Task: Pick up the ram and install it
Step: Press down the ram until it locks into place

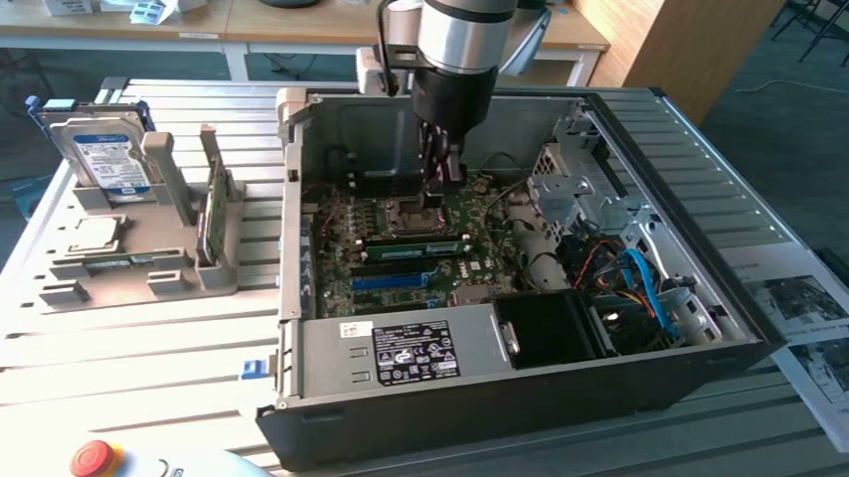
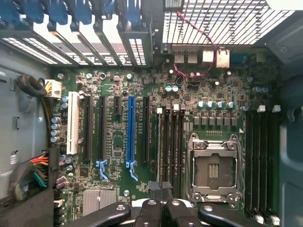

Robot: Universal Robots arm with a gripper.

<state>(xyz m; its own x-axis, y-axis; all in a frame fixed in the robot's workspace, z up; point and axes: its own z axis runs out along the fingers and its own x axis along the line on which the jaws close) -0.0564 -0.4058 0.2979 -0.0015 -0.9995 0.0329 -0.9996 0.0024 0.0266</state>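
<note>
My gripper (image 1: 444,184) hangs inside the open computer case (image 1: 690,373), a little above the big green motherboard (image 1: 398,268) and beside the CPU socket (image 1: 414,212). Its fingers (image 2: 149,210) stand close together, shut, with nothing seen between them. Just in front of the socket, a long narrow green ram stick (image 1: 418,245) lies level in a memory slot. The wrist view looks straight down on the dark memory slots (image 2: 170,146), the socket (image 2: 213,170) and a blue expansion slot (image 2: 131,127). Another thin green board (image 1: 217,214) stands on edge in the grey holder (image 1: 133,273).
The holder sits at the exterior view's left and also carries a blue-labelled hard drive (image 1: 109,159). The case walls, a drive cage (image 1: 584,184), blue cables (image 1: 650,288) and a black fan duct (image 1: 558,328) crowd the board. A red button (image 1: 93,457) sits at the front left.
</note>
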